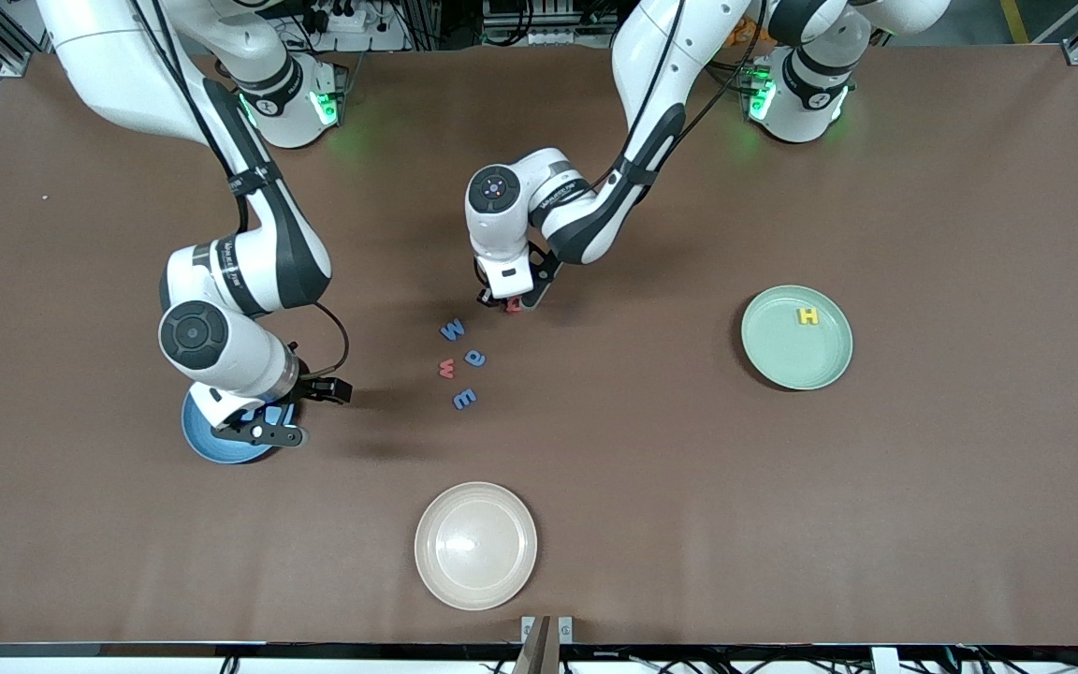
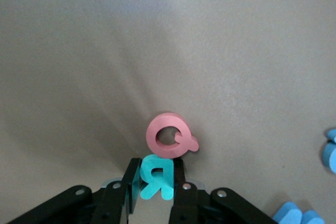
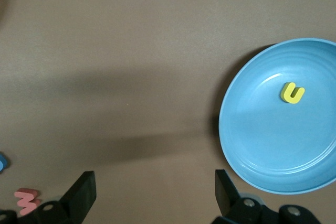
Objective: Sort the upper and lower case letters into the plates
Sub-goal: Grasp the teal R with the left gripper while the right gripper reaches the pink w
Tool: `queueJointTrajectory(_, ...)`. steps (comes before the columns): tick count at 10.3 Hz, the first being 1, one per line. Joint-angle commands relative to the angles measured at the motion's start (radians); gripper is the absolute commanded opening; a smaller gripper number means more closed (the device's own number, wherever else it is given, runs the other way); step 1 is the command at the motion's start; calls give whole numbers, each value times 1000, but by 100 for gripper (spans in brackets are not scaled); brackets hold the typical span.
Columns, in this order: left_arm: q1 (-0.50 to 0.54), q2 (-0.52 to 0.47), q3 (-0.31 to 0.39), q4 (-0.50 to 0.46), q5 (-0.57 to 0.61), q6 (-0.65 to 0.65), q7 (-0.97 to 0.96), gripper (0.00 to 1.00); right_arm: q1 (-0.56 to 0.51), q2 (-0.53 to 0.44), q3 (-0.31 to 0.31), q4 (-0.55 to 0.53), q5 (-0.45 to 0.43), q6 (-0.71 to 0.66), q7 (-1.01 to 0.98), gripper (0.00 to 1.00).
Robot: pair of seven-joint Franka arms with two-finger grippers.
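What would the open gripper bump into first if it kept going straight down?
Probably bare table. The right gripper points down just beside the blue plate holding a yellow u, with nothing between its open fingers. Depth is hard to judge.

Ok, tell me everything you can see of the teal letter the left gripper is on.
The teal R is a small flat capital letter that looks like foam, uniformly teal. It sits between the fingers of the left gripper, which is shut on it. The pink Q lies right against its end away from the gripper; whether they touch is unclear. In the front view the gripper is down at the brown table, just farther from the camera than the loose cluster of letters; whether the R is lifted cannot be told.
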Motion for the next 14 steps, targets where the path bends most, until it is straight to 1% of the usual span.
queueJointTrajectory(1,17,-12,-6,5,13,-23,22,23,30,2,3,4,-5,-12,48,100)
queueJointTrajectory(3,40,-16,-17,16,12,-75,47,23,74,16,3,6,-5,0,114,100)
queueJointTrajectory(4,47,-18,-17,34,-11,-112,74,23,85,18,3,6,-5,3,115,100)
queueJointTrajectory(6,73,-38,-16,44,-60,-132,140,23,105,27,3,6,-11,15,99,100)
queueJointTrajectory(8,101,-56,-17,42,-73,-167,197,23,165,34,3,4,-11,55,93,100)
queueJointTrajectory(9,132,-73,-17,38,-112,-185,255,23,205,44,3,4,-14,91,64,100)
queueJointTrajectory(10,168,-85,-35,36,-149,-219,351,23,231,48,3,1,-13,122,-13,100)
queueJointTrajectory(12,228,-119,-40,22,-152,-334,499,23,268,51,3,-12,-14,132,-152,100)
queueJointTrajectory(13,253,-145,-39,-11,-149,-384,589,23,279,50,5,-43,-13,185,-198,100)
queueJointTrajectory(14,285,-185,-37,-80,-145,-399,702,23,289,45,11,-93,-13,251,-210,100)
